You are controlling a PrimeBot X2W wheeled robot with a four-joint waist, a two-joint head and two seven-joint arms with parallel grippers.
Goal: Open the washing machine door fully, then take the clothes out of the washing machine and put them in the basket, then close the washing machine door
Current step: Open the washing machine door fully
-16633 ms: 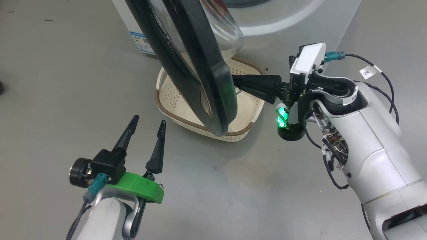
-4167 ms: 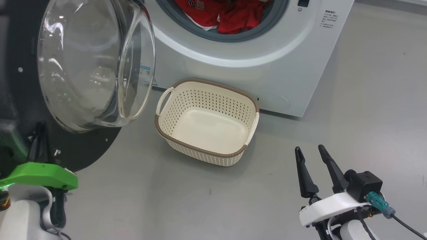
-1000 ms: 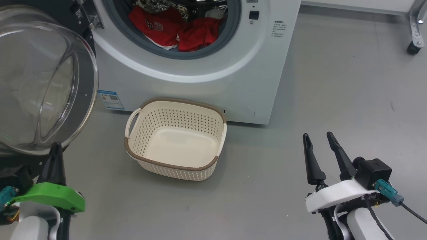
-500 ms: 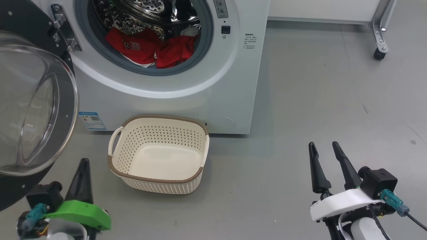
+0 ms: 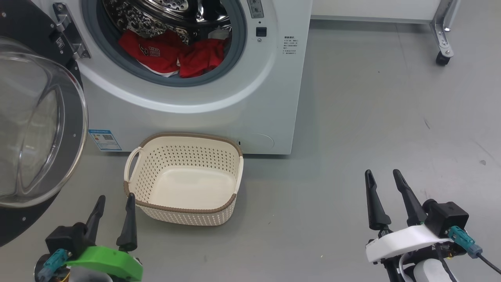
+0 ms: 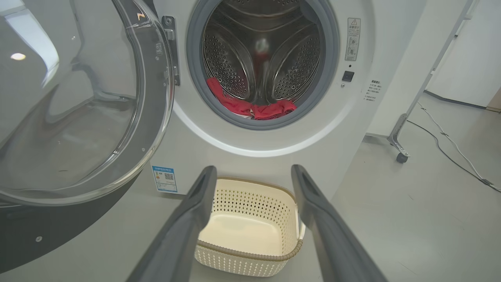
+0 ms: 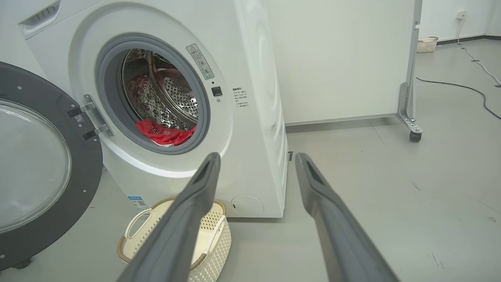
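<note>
left gripper (image 5: pixel 116 196): jaws wide apart, empty, just beside the basket (image 5: pixel 184 209)
right gripper (image 5: pixel 382 172): jaws wide apart, empty
basket: empty, against the washing machine (image 5: pixel 254 98)
washing machine door (image 5: pixel 35 129): swung wide
clothes (image 5: pixel 172 55): in the drum
step: unloading looks due; reach in, pinch fabric

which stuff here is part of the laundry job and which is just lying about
Job: washing machine, open door, red clothes, basket.
Lying about: wheeled stand, spare basket by the far wall.
</note>
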